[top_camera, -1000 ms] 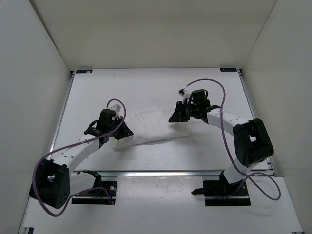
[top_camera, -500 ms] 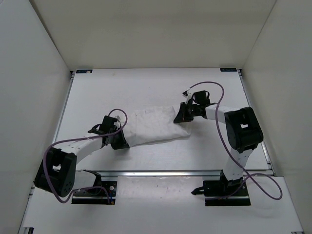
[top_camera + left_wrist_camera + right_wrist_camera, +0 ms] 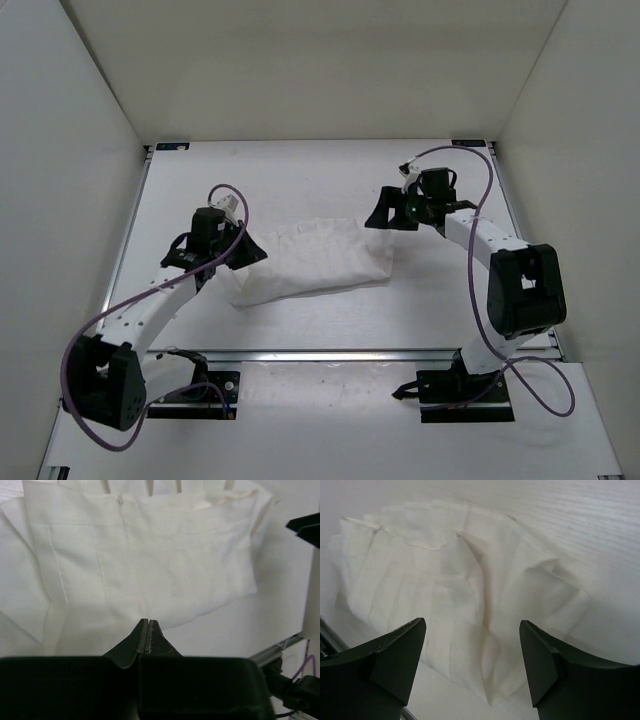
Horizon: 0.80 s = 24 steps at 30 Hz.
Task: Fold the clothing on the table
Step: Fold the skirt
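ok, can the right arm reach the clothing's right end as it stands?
Probably yes. The right tool hangs open just off the right end of the clothing, nothing between them; the left tool is shut at the other end, out of the way.

Robot lab test cell — white walls (image 3: pixel 300 60) boxing in matte table (image 3: pixel 280 180), metal rails (image 3: pixel 350 353), two bolted arms (image 3: pixel 150 310).

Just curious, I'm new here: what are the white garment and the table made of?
The clothing looks like thin woven fabric, maybe cotton: matte white, stitched seams, soft creases. The table seems a hard matte white board with faint wood-like grain lines, possibly laminate or painted wood.
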Tool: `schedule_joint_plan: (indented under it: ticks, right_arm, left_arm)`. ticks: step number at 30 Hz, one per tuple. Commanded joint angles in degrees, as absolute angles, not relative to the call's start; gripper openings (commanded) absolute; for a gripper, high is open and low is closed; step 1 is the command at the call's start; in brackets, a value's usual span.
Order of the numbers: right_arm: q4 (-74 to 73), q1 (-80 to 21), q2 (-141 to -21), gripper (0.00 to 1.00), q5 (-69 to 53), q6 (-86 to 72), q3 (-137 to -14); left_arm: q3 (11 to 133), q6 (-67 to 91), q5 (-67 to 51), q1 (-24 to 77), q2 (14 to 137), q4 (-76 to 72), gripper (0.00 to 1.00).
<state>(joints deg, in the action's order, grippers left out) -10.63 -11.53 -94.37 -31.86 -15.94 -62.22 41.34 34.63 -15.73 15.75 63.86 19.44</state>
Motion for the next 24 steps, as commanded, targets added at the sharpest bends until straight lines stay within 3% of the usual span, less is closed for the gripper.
schedule_joint_plan:
  ticks: [1, 10, 19, 24]
  right_arm:
    - [-17.7, -10.3, -92.6, 0.74, -27.3, -13.1, -58.2]
    - [-12.6, -13.2, -90.0, 0.89, -25.0, -14.2, -48.4]
    - [-7.5, -14.3, -93.8, 0.89, -27.3, -16.5, -49.1]
    - [-7.4, -16.3, -96.7, 0.84, -27.6, -17.0, -50.9]
  left_arm:
    - [41.7, 33.2, -10.7, 18.9, 69.5, 18.7, 0.00]
    - [37.4, 33.4, -7.2, 19.0, 76.8, 16.6, 0.00]
    - [36.7, 33.0, -6.1, 20.5, 84.0, 18.0, 0.00]
    - [37.4, 33.3, -6.1, 19.6, 87.5, 18.8, 0.00]
